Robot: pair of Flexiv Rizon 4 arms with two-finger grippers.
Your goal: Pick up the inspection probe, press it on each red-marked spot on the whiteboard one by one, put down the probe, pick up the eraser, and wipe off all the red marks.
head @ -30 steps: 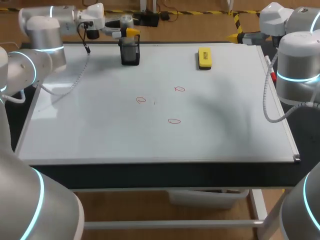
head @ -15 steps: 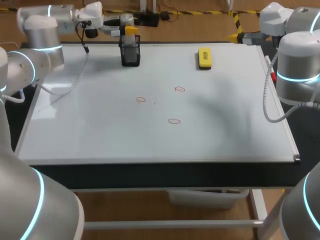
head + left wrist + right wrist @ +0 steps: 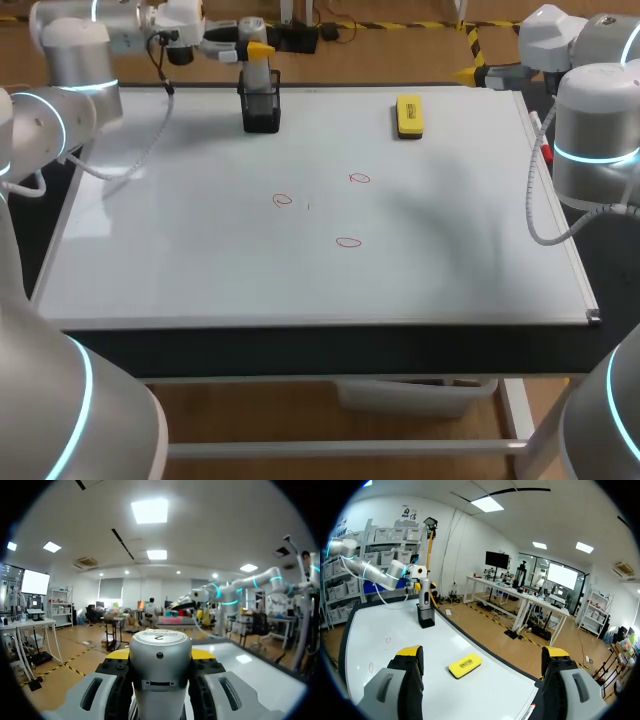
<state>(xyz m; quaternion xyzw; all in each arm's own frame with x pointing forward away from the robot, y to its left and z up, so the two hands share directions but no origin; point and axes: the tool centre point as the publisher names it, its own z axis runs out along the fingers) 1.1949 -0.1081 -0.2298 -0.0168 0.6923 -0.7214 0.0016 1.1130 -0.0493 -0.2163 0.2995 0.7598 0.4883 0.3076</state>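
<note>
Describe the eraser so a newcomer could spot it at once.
Start at the whiteboard and follow its far edge. Right of the upright black holder, the eraser lies flat by itself. It is a yellow block with a dark base underneath, the only yellow thing lying on the board.

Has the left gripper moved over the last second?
Yes. In the head view the left gripper, shut on the probe, has risen away from the black holder, which stayed put.

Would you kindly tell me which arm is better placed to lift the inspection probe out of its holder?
Left. The left gripper grips the inspection probe from both sides, right above the black holder. The right gripper hangs open by the whiteboard's far right corner.
</note>
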